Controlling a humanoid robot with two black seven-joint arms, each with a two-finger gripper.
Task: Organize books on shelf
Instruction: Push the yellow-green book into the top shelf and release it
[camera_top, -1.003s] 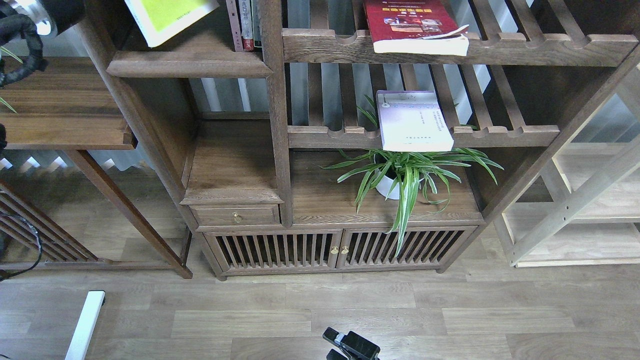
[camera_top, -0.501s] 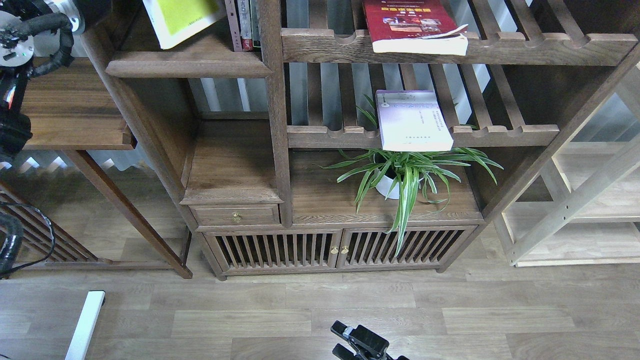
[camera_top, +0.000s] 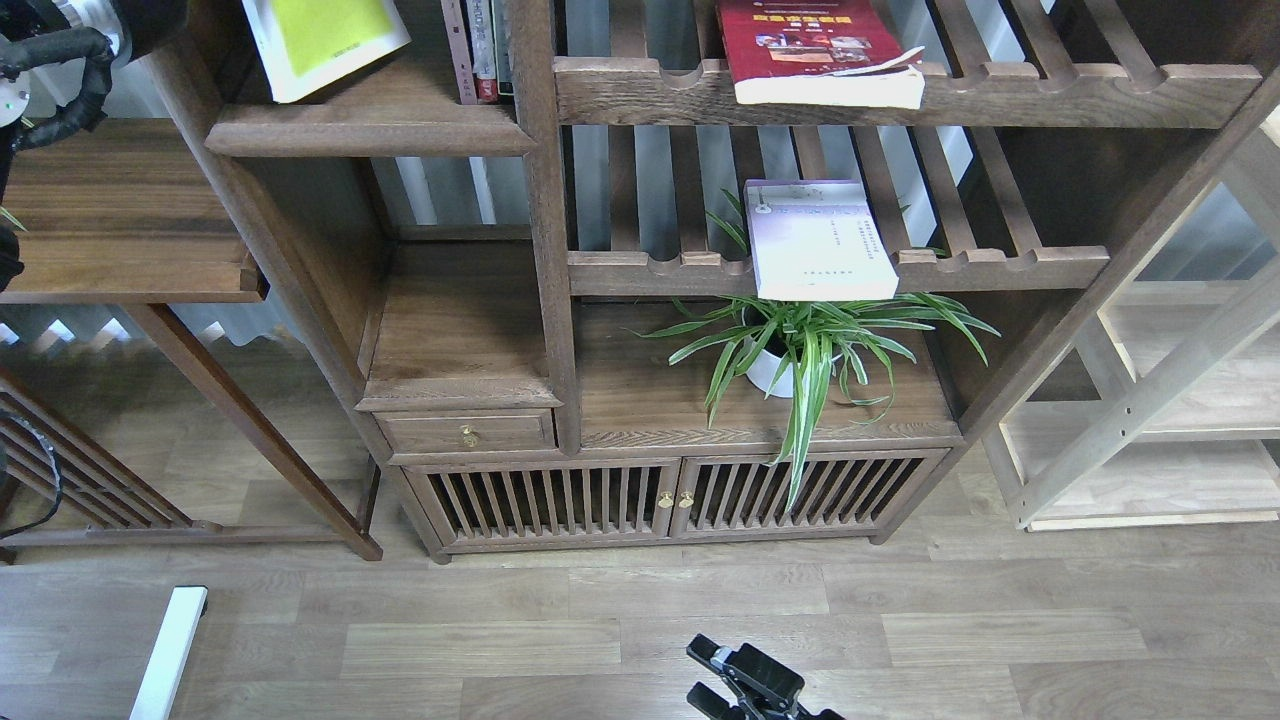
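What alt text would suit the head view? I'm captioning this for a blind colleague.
A dark wooden bookcase holds two loose books: a red book and a lavender book on slatted racks. The left gripper holds a yellow-green book at the solid shelf at upper left. A potted spider plant sits below.

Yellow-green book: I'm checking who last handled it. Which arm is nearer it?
Left. The left arm is at the top-left corner, just left of the yellow-green book. The right gripper is far below, at the bottom edge over the floor.

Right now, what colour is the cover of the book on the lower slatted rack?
Pale lavender-white with small dark print: the thin paperback book lying flat above the plant, in the head view.
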